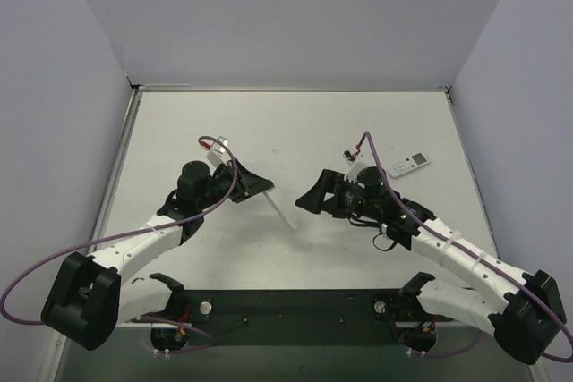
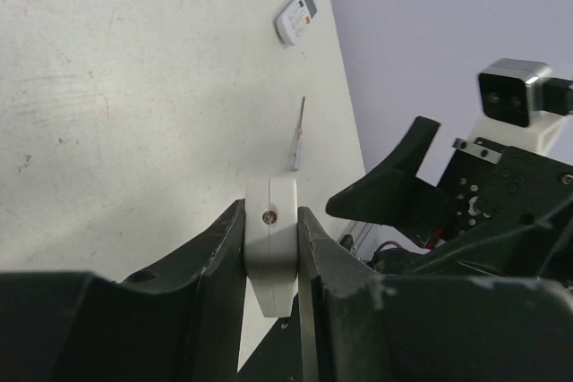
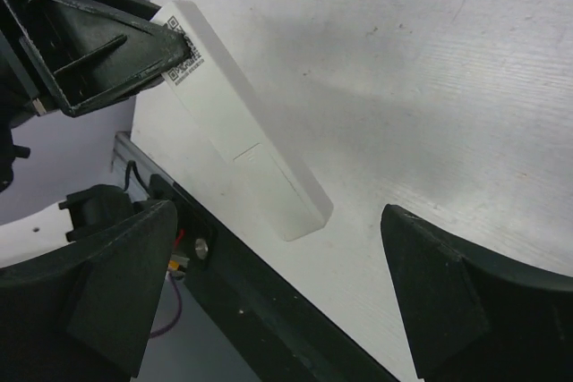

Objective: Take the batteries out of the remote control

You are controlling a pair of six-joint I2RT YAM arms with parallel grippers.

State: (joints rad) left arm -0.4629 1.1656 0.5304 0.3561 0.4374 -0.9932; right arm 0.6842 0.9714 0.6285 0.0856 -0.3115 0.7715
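remote (image 3: 235, 136) in left gripper (image 2: 270, 221), right gripper (image 3: 277, 221) beside

The long white remote control (image 3: 240, 142), QR label showing, tilts clamped in the left end effector (image 2: 271, 225).

Long remote (image 1: 277, 207) sits over the middle of the tabletop (image 1: 224, 114), one end between the left gripper (image 1: 261, 187) fingers, the other end pointing toward the near edge. Whether it touches the tabletop is unclear. Right gripper (image 1: 309, 196) is just right of it, fingers spread either side of its free end and apart from it. Small remote (image 1: 409, 165) lies flat near the right edge, behind the right arm. In the left wrist view a thin item (image 2: 297, 136), too small to identify, lies between the grippers and the small remote.
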